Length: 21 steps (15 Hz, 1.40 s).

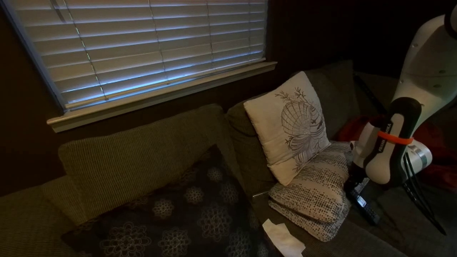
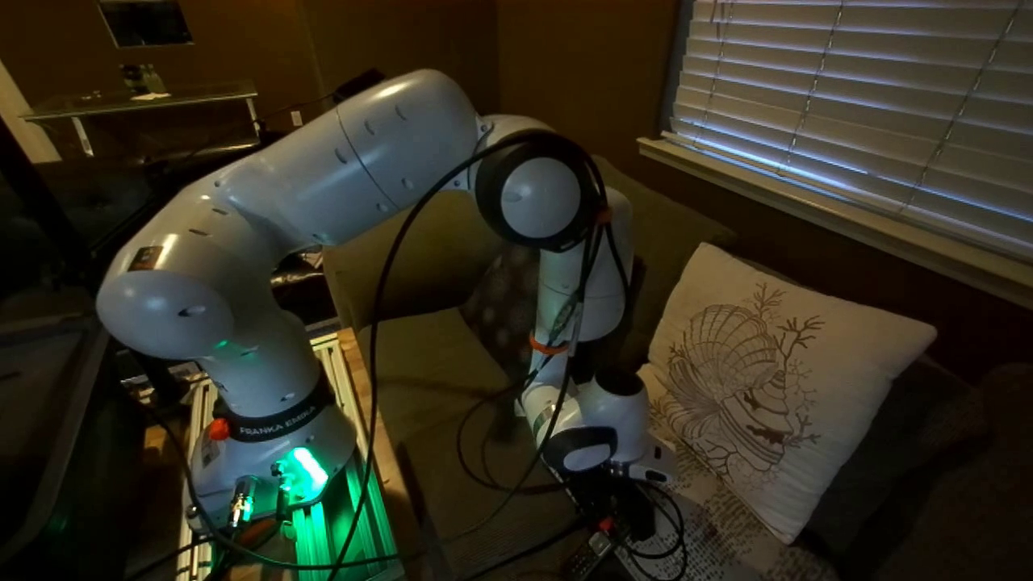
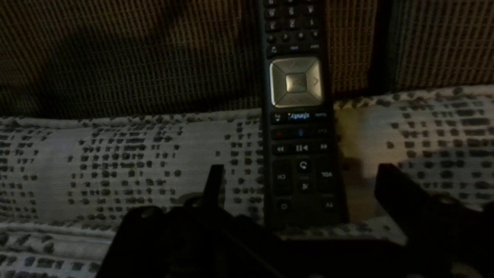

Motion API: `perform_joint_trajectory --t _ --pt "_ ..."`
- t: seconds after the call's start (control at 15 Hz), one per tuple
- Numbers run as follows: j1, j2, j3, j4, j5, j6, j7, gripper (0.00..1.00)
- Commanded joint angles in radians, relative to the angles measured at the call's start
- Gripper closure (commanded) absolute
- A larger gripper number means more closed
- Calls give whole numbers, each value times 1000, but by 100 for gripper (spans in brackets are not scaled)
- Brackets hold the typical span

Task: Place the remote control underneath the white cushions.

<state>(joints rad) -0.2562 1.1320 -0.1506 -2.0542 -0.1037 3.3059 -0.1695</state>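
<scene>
The black remote control [image 3: 297,127] lies with its near end over the speckled white cushion [image 3: 127,162] and its far end over the brown seat in the wrist view. It also shows in both exterior views [image 1: 367,210] [image 2: 587,558], tilted beside the speckled cushion [image 1: 310,189]. My gripper [image 3: 301,170] is open, with one finger on each side of the remote's near end and gaps on both sides. In the exterior views the gripper [image 1: 353,184] [image 2: 629,504] is dark and its fingers are hard to make out. The shell-motif white cushion [image 1: 298,132] [image 2: 767,395] leans on the backrest, above the speckled one.
A large dark cushion with circular patterns [image 1: 192,217] lies on the sofa. A white paper [image 1: 284,238] lies in front of the speckled cushion. Loose black cables [image 2: 492,484] hang around the arm. A window sill [image 1: 160,96] runs behind the sofa. Red cloth [image 1: 441,173] lies behind the arm.
</scene>
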Motion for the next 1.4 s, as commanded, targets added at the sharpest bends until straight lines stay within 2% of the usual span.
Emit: perform_joint_trajectory --t 0.0,0.53,0.93,1.33 --pt "-40 -8 50 53 -33 -102 -20 0" --pt "-108 44 113 115 -28 -247 -90 0" --pt "-95 42 83 72 -18 -220 -85 0" --pt "-131 0 109 -4 -34 -222 -124 0"
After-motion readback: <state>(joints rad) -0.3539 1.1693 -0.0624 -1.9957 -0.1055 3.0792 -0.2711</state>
